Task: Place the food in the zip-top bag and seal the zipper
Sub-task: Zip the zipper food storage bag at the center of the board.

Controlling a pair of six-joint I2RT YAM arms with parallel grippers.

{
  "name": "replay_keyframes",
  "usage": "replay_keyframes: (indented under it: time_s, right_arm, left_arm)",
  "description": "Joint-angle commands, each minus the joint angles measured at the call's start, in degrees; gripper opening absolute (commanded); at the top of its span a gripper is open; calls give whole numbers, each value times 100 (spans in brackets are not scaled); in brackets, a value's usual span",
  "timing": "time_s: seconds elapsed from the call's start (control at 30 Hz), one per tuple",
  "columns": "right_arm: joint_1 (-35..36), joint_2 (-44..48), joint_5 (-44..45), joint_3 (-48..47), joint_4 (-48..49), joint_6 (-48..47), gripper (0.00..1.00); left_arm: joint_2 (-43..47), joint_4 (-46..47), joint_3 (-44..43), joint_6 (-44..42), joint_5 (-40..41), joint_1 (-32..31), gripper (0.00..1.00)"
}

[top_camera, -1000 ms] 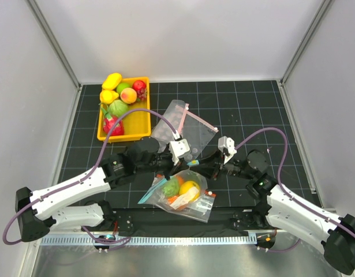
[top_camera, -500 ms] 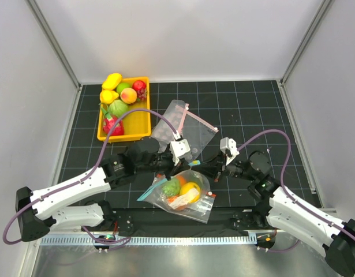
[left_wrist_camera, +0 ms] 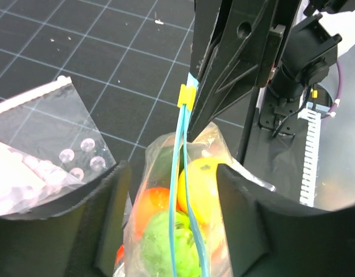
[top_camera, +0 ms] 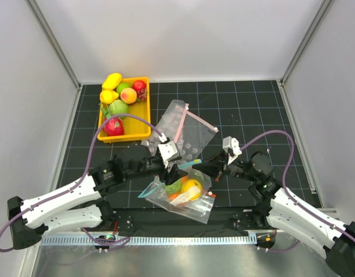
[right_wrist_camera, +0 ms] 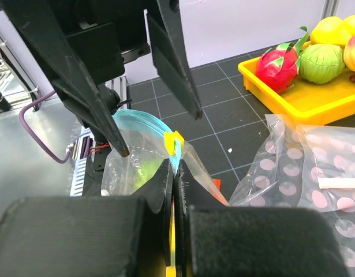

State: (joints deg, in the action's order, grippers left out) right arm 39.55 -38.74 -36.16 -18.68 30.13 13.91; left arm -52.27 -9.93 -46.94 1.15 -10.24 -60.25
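Observation:
The zip-top bag [top_camera: 187,197] lies near the front edge with green, orange and yellow food [left_wrist_camera: 165,231] inside. Its teal zipper [left_wrist_camera: 180,173] runs as two strips up to a yellow slider [left_wrist_camera: 186,96]. My right gripper [right_wrist_camera: 176,173] is shut on the zipper's end just behind the slider [right_wrist_camera: 174,143], holding that corner lifted [top_camera: 203,167]. My left gripper [top_camera: 177,173] is open. Its fingers [left_wrist_camera: 111,219] straddle the bag's mouth without pinching it. In the right wrist view the left fingers [right_wrist_camera: 171,63] hang above the bag [right_wrist_camera: 131,167].
A yellow tray [top_camera: 147,109] of toy fruit sits at the back left. Behind the grippers a dotted clear bag [top_camera: 176,120] overlaps a flat clear bag [top_camera: 199,134]. The front table edge and arm bases lie just beyond the filled bag.
My left gripper let go of the zipper and opened. My right gripper closed on the zipper's end and stays there.

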Motion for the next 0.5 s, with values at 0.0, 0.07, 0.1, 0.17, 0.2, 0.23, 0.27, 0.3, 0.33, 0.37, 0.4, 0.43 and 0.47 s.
replay_keyframes:
  time_s: [0.0,0.07,0.1,0.17,0.2,0.23,0.27,0.3,0.33,0.37,0.4,0.43,0.47]
  right_arm:
    - [0,-28,-22,-171,441,103,1]
    - [0,-107,-171,-198,476,120,1]
    - [0,-168,-241,-206,502,138,1]
    - [26,-256,-321,-277,485,121,1]
    - [61,-326,-347,-294,485,103,1]
    - [70,-344,-356,-312,485,94,1]
    - [88,-362,-365,-321,468,77,1]
    - [105,-397,-374,-330,433,59,1]
    - [132,-406,-374,-347,415,15,1]
    - [149,-415,-365,-356,397,-11,1]
    - [167,-415,-357,-373,345,-29,1]
    - [184,-406,-356,-391,318,-55,1]
    - [211,-406,-348,-382,309,-81,1]
  left_arm:
    - [59,448,44,96,13,4,66]
    - [24,501,44,114,22,4,71]
    - [15,527,44,122,22,4,72]
    - [6,580,36,122,22,4,73]
    - [15,589,36,123,31,4,73]
    - [24,598,36,123,40,4,73]
    - [33,598,27,114,22,4,73]
    - [59,615,27,131,31,4,73]
    - [77,624,27,131,13,4,73]
    - [77,642,27,131,31,4,73]
    - [68,659,27,123,22,4,73]
    - [59,677,27,96,31,4,73]
    - [33,694,18,87,48,4,73]
